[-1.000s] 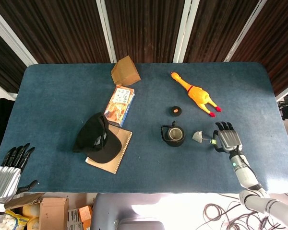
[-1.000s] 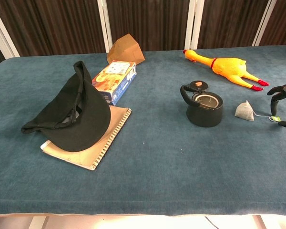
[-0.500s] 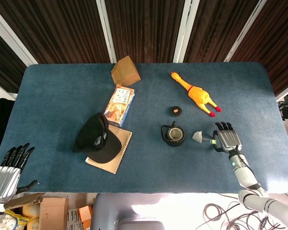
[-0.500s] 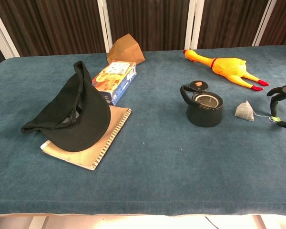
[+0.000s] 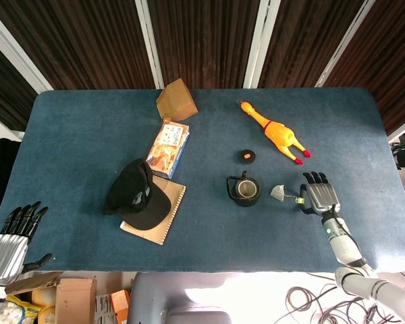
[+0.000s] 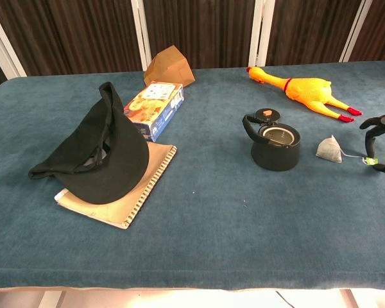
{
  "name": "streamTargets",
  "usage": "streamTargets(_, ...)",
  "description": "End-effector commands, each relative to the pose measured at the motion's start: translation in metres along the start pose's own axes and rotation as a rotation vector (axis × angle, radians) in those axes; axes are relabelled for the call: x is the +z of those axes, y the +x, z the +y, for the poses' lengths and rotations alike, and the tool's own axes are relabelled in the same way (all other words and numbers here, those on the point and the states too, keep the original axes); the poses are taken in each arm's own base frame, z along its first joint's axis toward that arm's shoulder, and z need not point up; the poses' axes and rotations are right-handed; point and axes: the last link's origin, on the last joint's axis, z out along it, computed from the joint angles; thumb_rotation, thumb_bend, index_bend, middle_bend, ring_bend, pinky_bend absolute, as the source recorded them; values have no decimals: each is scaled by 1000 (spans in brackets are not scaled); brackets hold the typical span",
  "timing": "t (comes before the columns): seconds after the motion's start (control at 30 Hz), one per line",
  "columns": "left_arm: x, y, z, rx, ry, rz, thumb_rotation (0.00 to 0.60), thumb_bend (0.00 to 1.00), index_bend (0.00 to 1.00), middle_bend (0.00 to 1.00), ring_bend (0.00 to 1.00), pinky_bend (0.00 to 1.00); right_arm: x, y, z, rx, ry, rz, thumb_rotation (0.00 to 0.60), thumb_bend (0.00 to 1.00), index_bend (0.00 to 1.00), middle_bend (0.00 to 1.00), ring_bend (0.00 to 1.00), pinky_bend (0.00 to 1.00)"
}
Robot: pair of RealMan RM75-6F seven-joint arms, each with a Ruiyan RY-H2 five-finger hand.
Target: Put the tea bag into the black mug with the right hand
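The black mug [image 5: 245, 191] [image 6: 276, 146] stands right of the table's middle, its handle pointing left. A grey pyramid tea bag [image 5: 278, 193] [image 6: 328, 149] lies on the blue cloth just right of the mug. Its string runs to a small green tag [image 5: 300, 198] [image 6: 370, 160]. My right hand [image 5: 320, 196] [image 6: 382, 144] is at the tag, finger and thumb closed on it. My left hand [image 5: 10, 239] hangs off the table's front left corner, fingers spread.
A yellow rubber chicken [image 5: 277, 131] lies behind the mug, and a small black disc [image 5: 247, 156] sits between them. Left of centre are a black cap [image 5: 135, 196] on a spiral notebook [image 5: 165, 223], a printed box [image 5: 167, 147] and a brown paper bag [image 5: 175, 100].
My right hand has closed very slightly on the tag. The tea bag, the mug and the left hand have not moved.
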Motion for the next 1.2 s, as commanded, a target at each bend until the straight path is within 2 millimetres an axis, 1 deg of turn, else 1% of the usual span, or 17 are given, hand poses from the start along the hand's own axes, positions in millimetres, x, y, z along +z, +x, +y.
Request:
streamTargets(0.03,0,0,0,0,-1,0,600,29,0,0,0,68,-1,1,0,4,2,6,600,272,546,71,0,0)
streamTargets(0.27,0,0,0,0,-1,0,600,30,0,0,0,68,-9,15,-1,41,26,58,600,271,540,71,0,0)
streamTargets(0.5,0,-1,1,0,-4,-2,600,30,0,0,0,68,-24,37,-1,92,59,129,600,271,533,71,0,0)
streamTargets(0.63,1,-1,1,0,-4,-5,600,29,0,0,0,68,-36,53,-4,121,92,180,600,271,531,71,0,0)
streamTargets(0.83,1,-2,2,0,-4,-7,600,29,0,0,0,68,-49,75,-12,138,134,249,600,271,532,71,0,0)
streamTargets(1.2,1,-1,1,-5,-4,-7,600,30,0,0,0,68,-59,112,-34,184,191,325,600,271,531,71,0,0)
